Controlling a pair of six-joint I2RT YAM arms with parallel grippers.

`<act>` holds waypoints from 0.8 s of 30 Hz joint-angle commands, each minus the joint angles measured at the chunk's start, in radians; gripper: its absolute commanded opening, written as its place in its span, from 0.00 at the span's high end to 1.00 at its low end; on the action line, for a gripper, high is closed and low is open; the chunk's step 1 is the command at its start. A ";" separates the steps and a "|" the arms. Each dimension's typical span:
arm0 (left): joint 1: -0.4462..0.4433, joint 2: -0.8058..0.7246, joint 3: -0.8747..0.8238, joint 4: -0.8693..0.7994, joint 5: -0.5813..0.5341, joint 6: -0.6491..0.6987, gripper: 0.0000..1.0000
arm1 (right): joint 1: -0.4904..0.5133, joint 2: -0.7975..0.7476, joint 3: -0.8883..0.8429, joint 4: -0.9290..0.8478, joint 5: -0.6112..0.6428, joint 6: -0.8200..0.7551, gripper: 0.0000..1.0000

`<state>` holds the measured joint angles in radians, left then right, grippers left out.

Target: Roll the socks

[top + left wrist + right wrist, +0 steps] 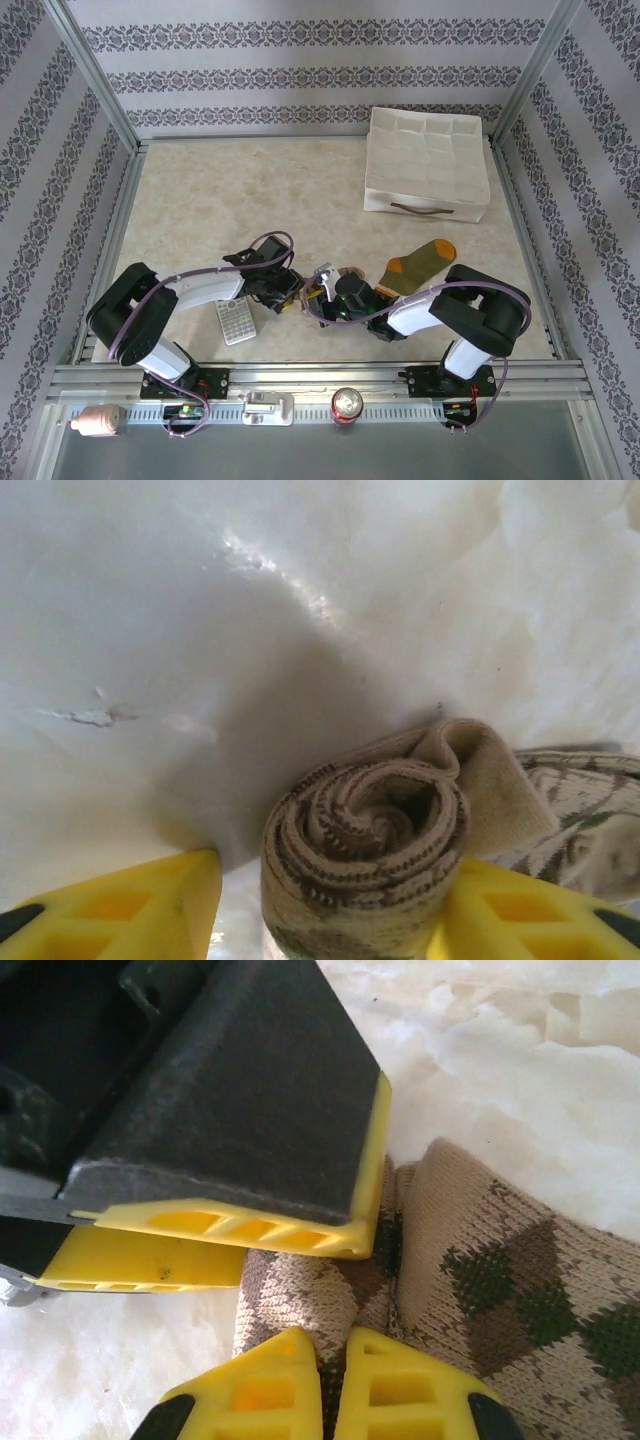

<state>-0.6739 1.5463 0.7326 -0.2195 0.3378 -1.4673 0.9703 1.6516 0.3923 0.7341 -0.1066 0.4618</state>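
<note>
The brown and beige argyle sock (pixel 500 1280) lies on the table with one end wound into a tight roll (pixel 365 845). My left gripper (pixel 338 872) stands open around that roll: its right finger (pixel 500 905) touches the roll and a small gap shows beside the left finger (pixel 130 910). My right gripper (pixel 333 1348) is shut on a fold of the argyle sock just beside the roll, close under the left gripper's yellow finger (pixel 250 1228). The olive green sock (pixel 420 264) with the orange toe lies flat to the right of both grippers (pixel 310 292).
A grey calculator (pixel 237 321) lies just left of the left gripper. A white fabric box (pixel 428 165) stands at the back right. A drink can (pixel 348 404) and a pink object (pixel 97 422) sit on the front rail. Patterned walls enclose the table.
</note>
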 commanded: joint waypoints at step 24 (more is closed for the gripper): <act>-0.038 0.093 0.223 -0.690 -0.077 -0.153 1.00 | 0.257 -0.256 0.126 -0.488 0.321 -0.486 0.43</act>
<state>-0.6945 1.5948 0.9264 -0.6952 0.2398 -1.6024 1.1679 1.3941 0.5629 0.2367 0.0597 -0.0929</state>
